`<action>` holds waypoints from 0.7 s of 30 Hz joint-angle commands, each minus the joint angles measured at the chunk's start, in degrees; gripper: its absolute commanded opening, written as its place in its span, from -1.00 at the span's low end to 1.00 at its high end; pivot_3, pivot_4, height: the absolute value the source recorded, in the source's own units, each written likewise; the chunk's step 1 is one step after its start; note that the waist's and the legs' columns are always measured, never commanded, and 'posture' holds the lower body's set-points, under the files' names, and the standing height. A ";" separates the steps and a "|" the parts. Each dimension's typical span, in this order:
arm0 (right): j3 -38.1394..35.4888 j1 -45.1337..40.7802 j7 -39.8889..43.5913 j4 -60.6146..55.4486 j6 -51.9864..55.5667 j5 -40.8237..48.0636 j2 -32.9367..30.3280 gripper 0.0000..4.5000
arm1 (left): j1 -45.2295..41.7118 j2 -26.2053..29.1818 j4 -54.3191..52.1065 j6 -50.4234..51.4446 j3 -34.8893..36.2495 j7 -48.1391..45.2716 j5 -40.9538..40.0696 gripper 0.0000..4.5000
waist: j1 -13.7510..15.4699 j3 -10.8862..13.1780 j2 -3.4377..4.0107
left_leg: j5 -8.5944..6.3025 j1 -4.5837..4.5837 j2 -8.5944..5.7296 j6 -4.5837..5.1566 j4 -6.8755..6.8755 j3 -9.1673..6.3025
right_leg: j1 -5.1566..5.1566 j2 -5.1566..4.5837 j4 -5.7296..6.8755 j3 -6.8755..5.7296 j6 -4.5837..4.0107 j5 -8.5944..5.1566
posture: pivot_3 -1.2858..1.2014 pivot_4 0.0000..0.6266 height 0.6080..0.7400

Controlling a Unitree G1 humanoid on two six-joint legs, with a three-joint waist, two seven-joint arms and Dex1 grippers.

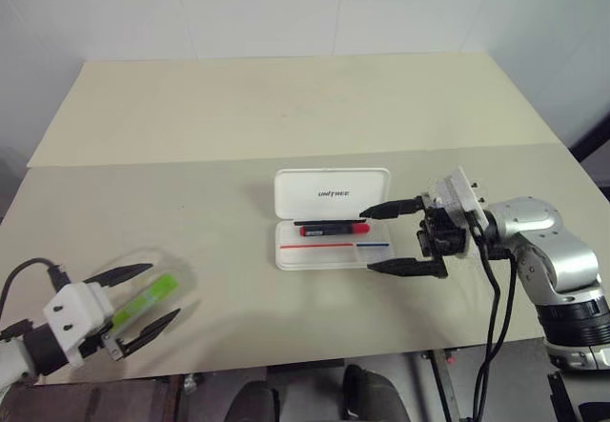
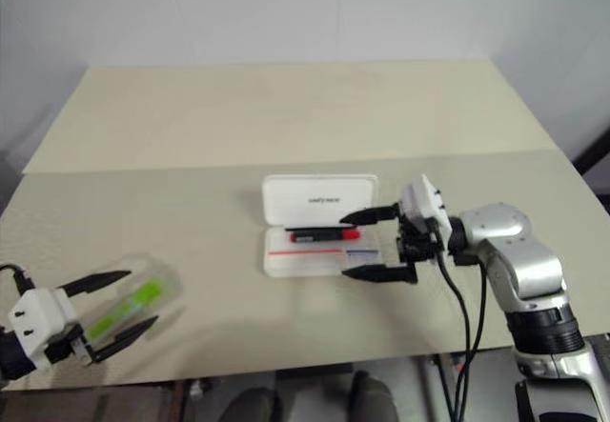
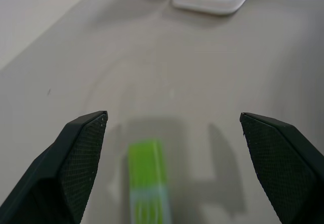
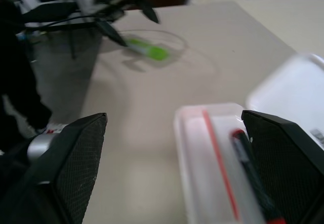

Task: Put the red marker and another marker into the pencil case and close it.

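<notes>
Red marker is already in the tray of the pencil case, lid up, roughly mid-desk toward the front edge. Green highlighter lies on the desk near the front-left corner, inside what looks like a clear round dish; I can't tell for sure.

Left end effector is fully spread and holding nothing, fingers either side of the highlighter, not closed on it. Right end effector is also wide open and empty, just beside the case's right end.

Risks I see:
- Highlighter is chunky and slick; an off-centre pinch could squirt it out toward the front edge and off the desk.
- If that is a dish, its rim may catch a finger and drag it.
- Right fingers sit close to the case; any sweep could shove it or knock the lid down early.
- Closing on a marker lying askew would jam the lid.
</notes>
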 commanded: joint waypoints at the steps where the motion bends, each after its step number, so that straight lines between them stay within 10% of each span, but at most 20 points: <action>1: -0.35 2.70 5.63 -2.98 -7.15 0.23 -0.84 0.99 | 0.50 -0.62 6.39 -4.66 1.46 -0.56 0.76 1.00 | 0.08 0.00 -0.01 | -0.07 0.01 0.00 0.04 0.01 0.04 | 0.00 0.00 0.00 -0.01 -0.01 0.00 | 0.03 -0.52 1.00; 15: 1.24 2.65 5.91 0.40 -14.62 -1.02 -2.18 0.99 | -4.14 0.59 19.53 -6.84 -6.47 -1.32 3.04 1.00 | 0.50 -0.08 0.08 | -0.34 0.19 0.03 0.14 0.09 0.46 | -0.06 0.00 0.00 -0.06 0.00 0.00 | 0.03 -0.52 1.00; 21: 0.92 2.81 5.71 -0.15 -13.67 -0.68 -3.06 1.00 | -5.61 0.64 24.45 -8.00 -7.94 -0.13 4.05 0.30 | 0.70 -0.29 0.52 | -0.33 0.25 0.08 0.11 0.07 0.54 | 0.09 0.00 0.15 -0.03 -0.01 0.00 | 0.03 -0.52 1.00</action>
